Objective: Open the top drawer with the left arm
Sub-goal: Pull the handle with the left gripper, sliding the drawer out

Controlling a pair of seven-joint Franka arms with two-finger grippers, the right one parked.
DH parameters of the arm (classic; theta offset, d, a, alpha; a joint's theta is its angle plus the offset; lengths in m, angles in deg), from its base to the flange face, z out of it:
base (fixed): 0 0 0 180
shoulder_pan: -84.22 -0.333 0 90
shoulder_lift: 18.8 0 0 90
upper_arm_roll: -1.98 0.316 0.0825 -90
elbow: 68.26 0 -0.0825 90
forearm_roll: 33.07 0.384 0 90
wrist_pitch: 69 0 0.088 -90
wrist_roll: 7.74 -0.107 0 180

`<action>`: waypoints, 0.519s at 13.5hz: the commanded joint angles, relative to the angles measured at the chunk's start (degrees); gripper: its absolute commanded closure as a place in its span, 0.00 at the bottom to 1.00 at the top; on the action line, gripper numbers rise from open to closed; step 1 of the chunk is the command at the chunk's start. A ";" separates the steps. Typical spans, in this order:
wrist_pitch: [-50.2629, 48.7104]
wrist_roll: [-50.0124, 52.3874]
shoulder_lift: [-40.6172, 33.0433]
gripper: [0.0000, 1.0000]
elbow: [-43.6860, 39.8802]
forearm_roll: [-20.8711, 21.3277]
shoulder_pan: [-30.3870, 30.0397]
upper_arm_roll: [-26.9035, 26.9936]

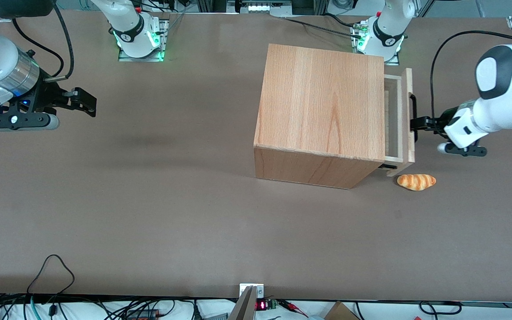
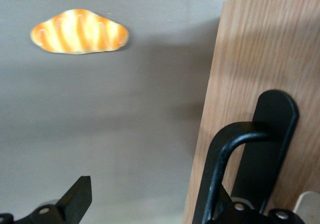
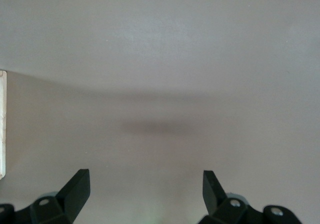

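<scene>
The wooden cabinet (image 1: 322, 102) stands on the brown table, its front facing the working arm's end. Its top drawer (image 1: 408, 120) is pulled out a short way, showing a narrow strip of the tray. The front panel (image 2: 250, 59) carries a slim black bar handle (image 1: 413, 109), also seen close up in the left wrist view (image 2: 220, 154). The left arm (image 1: 500, 98) reaches in at drawer height. Its gripper (image 1: 418, 123) is at the handle with the jaws spread wide. One black finger (image 2: 75, 199) hangs over bare table; the other is hidden at the handle bar.
A striped orange bread roll (image 1: 416, 182) lies on the table just in front of the cabinet's lower front, nearer the front camera than the gripper; it also shows in the left wrist view (image 2: 79, 31). Cables run along the table edges.
</scene>
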 commanded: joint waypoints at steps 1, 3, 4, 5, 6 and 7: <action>0.52 -0.01 3.34 0.00 -3.35 2.45 -2.44 -0.29; 0.52 -0.27 4.04 0.00 -3.70 3.06 -4.20 -0.29; 0.61 -0.45 4.14 0.00 -3.70 3.50 -4.99 -0.29; 0.61 -0.54 4.40 0.00 -4.14 3.85 -6.04 -0.38; 0.61 -0.63 4.66 0.00 -4.23 3.94 -6.66 -0.38; 0.61 -1.15 5.10 0.00 -4.84 4.20 -7.10 -0.38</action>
